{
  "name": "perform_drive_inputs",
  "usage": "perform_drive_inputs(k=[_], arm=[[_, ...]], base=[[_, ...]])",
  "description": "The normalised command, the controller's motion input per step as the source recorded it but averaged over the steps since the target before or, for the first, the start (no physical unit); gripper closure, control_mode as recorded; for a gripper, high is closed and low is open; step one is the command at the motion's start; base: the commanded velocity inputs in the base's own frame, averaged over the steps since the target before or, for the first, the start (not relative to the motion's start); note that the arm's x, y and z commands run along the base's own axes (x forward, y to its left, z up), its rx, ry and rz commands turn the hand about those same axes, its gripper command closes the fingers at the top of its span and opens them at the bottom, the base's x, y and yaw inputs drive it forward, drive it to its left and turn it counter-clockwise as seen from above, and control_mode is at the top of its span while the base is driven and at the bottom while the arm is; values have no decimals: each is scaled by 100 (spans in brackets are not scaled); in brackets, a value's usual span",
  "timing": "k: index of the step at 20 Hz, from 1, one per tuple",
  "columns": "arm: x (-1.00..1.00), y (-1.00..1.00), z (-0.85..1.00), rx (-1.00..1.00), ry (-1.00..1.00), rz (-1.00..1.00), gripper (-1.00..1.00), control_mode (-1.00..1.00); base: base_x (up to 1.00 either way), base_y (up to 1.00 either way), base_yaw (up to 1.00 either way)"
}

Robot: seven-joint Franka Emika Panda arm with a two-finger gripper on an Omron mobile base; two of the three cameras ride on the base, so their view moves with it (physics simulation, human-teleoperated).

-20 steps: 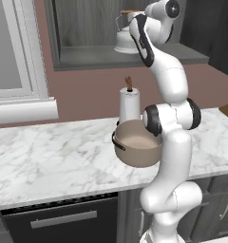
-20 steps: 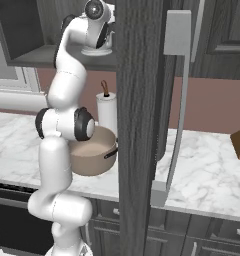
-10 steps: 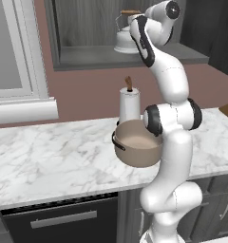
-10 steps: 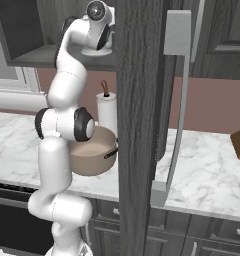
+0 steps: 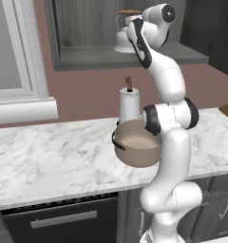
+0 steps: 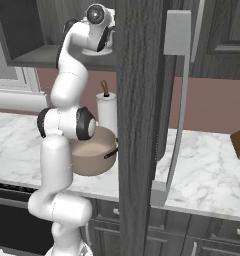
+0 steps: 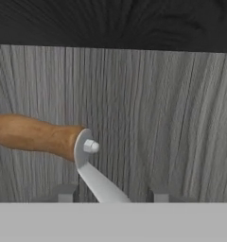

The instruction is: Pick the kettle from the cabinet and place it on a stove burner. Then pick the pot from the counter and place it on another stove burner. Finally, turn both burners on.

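— One kettle (image 5: 127, 34), on the cabinet (image 5: 135, 57) shelf: why reach so high?
— Your gripper (image 7: 110, 194) straddles its wooden handle (image 7: 35, 134) from above; jaws part-spread, grip unclear.

kettle (image 5: 123, 40) partly hidden behind arm, its wooden handle (image 7: 35, 134) cut off at hand view's left edge

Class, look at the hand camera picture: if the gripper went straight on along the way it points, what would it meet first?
Probably the kettle handle, lying between the fingertips of the gripper; its metal strap is nearest. Past it stands the cabinet back wall. Depth is uncertain.
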Motion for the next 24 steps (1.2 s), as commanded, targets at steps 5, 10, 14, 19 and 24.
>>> perform_drive_inputs(k=[5,10,14,19,24], arm=[[2,3,-2,0,0,0,100,-100],[0,0,-2,0,0,0,100,-100],[0,0,-7,0,0,0,100,-100],[-7,0,-5,0,-5,0,100,-100],[-28,0,0,0,-10,0,100,-100]], base=[[0,0,0],[0,0,0],[0,0,0],[0,0,0],[0,0,0]])
